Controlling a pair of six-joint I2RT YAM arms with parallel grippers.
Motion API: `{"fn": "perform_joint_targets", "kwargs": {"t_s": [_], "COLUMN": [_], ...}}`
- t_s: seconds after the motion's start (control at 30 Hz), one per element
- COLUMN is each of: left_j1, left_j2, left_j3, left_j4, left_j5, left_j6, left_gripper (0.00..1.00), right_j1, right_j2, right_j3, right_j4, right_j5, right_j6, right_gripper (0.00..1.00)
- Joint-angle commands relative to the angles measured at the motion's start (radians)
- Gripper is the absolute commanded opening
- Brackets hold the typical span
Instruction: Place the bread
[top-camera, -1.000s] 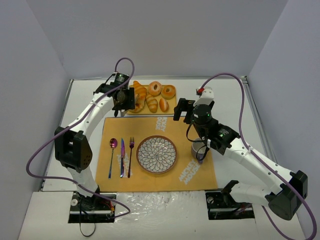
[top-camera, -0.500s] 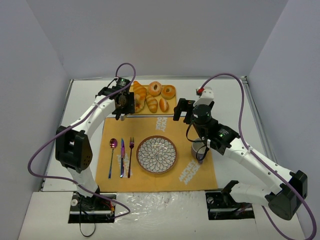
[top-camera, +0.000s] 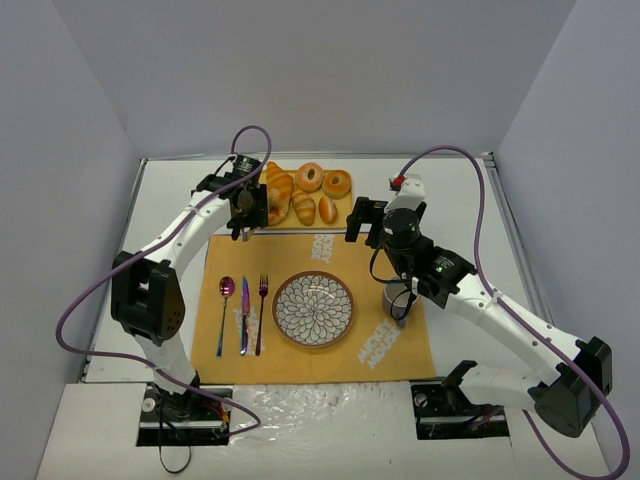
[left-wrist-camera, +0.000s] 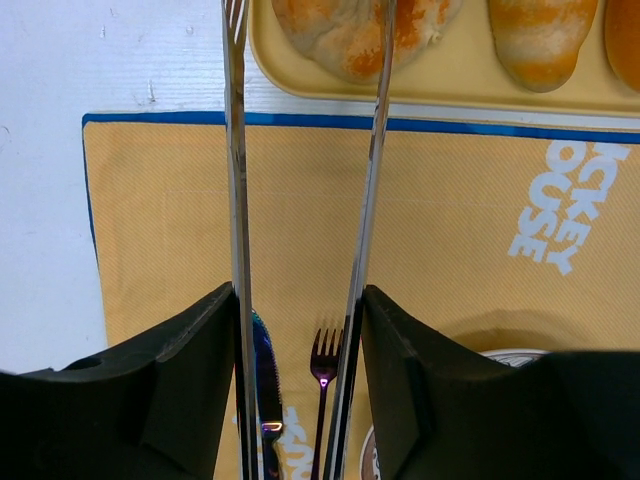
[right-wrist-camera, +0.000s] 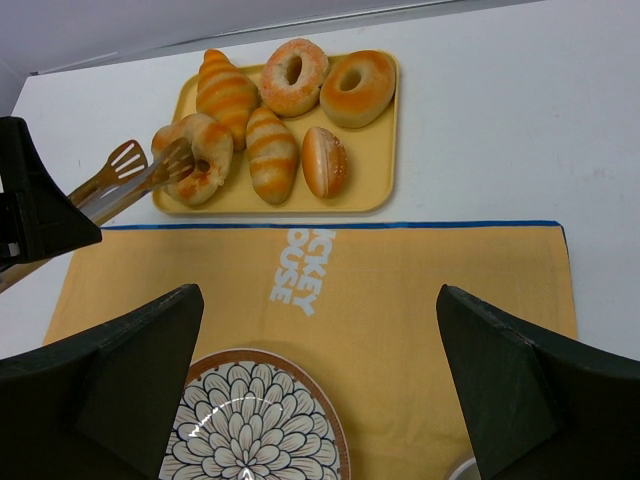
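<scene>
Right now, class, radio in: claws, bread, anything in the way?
Left claw shut on tongs. Right claw open, empty. Knotted bun on tray, tongs at it. Nothing blocking the plate.

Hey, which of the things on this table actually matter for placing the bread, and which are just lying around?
For the job: knotted bun, ridged roll, tongs, tray, probably the plate.

Just lying about: ring doughnuts, small oval roll, spoon, knife, fork.
</scene>
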Motion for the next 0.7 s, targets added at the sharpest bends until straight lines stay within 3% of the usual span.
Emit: {"fn": "perform_joint_targets", "kwargs": {"t_s": [0.0, 0.3, 0.43, 0.67], "left_j1": [0.0, -0.001, 0.0, -0.004], "left_j2": [-0.007, -0.008, -0.011, -0.052], "left_j3": [0.036, 0.034, 0.051, 0.069], "left_j4": [0.047, 0.043, 0.025, 0.006], "left_j5": [0.01, 0.01, 0.003, -0.011], "left_j6": [-0.012, -0.014, -0.014, -0.008], "left_gripper": [0.41, 0.2, 0.03, 0.0], "right_j1": [-0.006, -0.006, -0.006, -0.006], "right_j2": [-0.01, -0.006, -0.008, -0.009], "right_j3": [0.01, 0.014, 0.015, 0.012], "right_j4": [0.062, 0.06, 0.062, 0.062], "right_j5": [0.021, 0.019, 0.021, 0.024], "right_j6": [0.006, 0.005, 0.003, 0.005], "right_gripper": [1.0, 1.0, 1.0, 1.0]}}
